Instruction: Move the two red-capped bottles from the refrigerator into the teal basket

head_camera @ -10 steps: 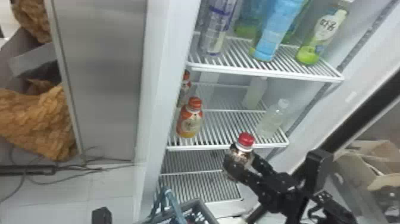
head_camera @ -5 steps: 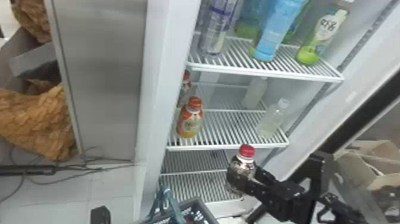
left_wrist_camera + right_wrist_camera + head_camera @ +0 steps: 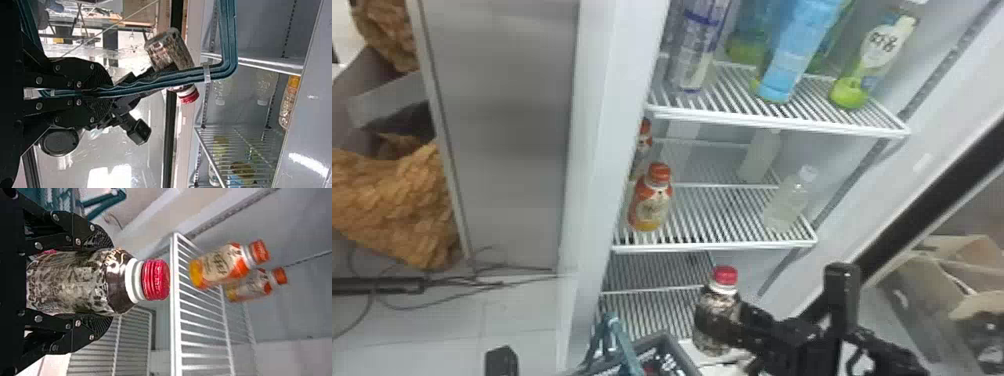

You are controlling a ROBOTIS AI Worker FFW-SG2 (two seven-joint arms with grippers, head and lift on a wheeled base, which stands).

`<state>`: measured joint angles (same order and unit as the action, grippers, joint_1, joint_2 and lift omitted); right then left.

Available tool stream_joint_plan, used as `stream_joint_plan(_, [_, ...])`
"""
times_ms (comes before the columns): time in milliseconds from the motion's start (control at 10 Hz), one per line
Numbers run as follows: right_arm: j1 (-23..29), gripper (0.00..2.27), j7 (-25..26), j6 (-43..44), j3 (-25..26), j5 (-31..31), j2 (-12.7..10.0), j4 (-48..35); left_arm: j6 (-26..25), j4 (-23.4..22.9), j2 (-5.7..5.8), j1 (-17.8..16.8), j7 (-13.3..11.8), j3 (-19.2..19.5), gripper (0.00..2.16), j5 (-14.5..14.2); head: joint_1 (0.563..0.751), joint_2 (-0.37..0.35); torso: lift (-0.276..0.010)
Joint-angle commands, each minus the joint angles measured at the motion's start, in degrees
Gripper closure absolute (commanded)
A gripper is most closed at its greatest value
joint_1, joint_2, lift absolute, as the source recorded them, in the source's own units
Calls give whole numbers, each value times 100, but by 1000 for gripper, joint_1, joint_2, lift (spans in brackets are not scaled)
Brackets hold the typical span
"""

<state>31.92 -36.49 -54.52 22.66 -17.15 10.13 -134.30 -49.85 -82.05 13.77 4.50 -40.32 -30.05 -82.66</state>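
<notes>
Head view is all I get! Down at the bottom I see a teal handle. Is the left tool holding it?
Observer: Yes, the left tool is shut on the teal handle.
Operator: Cool! And the red-capped bottle, does the right tool only touch one side?
Observer: No, the right wrist view shows the right tool with one finger on each side of the red-capped bottle.
</notes>
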Motion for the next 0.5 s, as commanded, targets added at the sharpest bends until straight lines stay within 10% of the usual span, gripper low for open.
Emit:
stream_joint_plan(0, [-225, 685, -113, -328, -175, -33, 104, 260, -7, 0, -6, -14, 15, 0, 1087, 5, 695, -350, -228])
stream_joint_plan(400, [-745, 656, -447, -539, -701, -44, 253, 1020, 49, 14, -6, -28, 51, 11, 1087, -7, 695, -350, -228])
